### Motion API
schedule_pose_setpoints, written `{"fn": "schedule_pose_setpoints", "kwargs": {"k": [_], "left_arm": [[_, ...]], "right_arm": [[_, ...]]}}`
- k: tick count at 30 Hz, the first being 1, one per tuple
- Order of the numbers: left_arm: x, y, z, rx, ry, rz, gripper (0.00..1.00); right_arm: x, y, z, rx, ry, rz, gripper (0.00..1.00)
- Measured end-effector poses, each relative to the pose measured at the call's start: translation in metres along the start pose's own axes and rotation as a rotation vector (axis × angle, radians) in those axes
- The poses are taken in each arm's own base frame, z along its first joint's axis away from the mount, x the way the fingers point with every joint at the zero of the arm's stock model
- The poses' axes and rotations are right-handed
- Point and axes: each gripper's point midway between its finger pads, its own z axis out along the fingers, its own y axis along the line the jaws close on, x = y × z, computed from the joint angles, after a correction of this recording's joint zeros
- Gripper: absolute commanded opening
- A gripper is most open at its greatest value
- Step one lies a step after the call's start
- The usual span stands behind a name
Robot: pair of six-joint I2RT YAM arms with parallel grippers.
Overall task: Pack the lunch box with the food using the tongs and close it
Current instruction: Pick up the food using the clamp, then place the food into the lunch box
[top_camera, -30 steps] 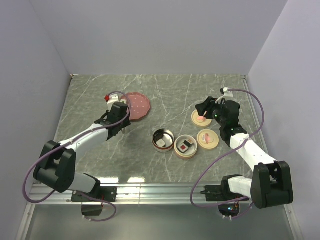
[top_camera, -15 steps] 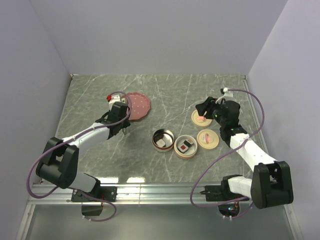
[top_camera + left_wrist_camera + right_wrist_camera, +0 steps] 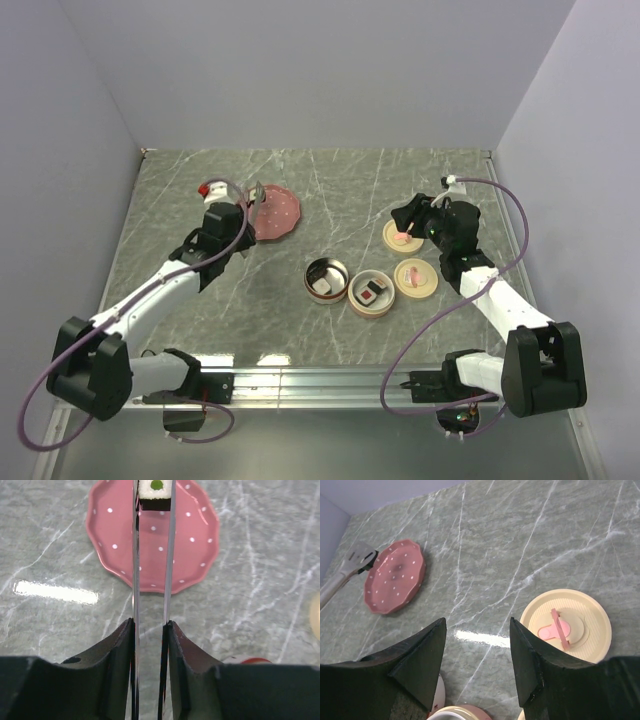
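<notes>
The open lunch box tier (image 3: 326,262) sits nearest, mid-table, and is the goal of this carry. The right hand (image 3: 477,622) hangs spread and holds nothing beside a cream lid (image 3: 565,625). The left hand (image 3: 149,625) squeezes the tongs (image 3: 135,570), whose 2 tips pinch 1 sushi block (image 3: 154,492) (green-dotted top) over the pink plate (image 3: 195,540). Squeeze evenly, travel level and slowly, and release low inside the tier.
</notes>
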Motion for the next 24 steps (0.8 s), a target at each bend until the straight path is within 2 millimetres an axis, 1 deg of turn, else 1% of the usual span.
{"fn": "schedule_pose_setpoints", "kwargs": {"k": [3,6,8,13,16,20,24], "left_arm": [[0.000,-0.001,-0.009,0.027,-0.012,-0.001,0.05],[0.007,-0.004,-0.017,0.052,-0.011,0.011,0.05],[0.017,-0.012,-0.022,0.079,-0.004,0.035,0.04],[0.053,-0.043,-0.042,0.192,0.033,0.125,0.04],[0.068,-0.054,-0.055,0.247,0.036,0.156,0.04],[0.070,-0.068,-0.075,0.307,-0.001,0.171,0.04],[0.074,-0.090,-0.102,0.406,-0.031,0.170,0.04]], "right_arm": [[0.000,0.000,0.000,0.001,0.001,0.000,0.61],[0.001,-0.001,0.000,0.004,0.001,0.001,0.61],[0.000,-0.001,0.000,0.006,0.001,0.001,0.61],[0.000,-0.003,0.001,0.017,-0.004,0.004,0.61],[-0.001,-0.005,0.000,0.027,-0.006,0.005,0.61],[-0.001,-0.005,0.000,0.032,-0.006,0.007,0.61],[-0.001,-0.006,0.000,0.037,-0.009,0.010,0.61]]}}
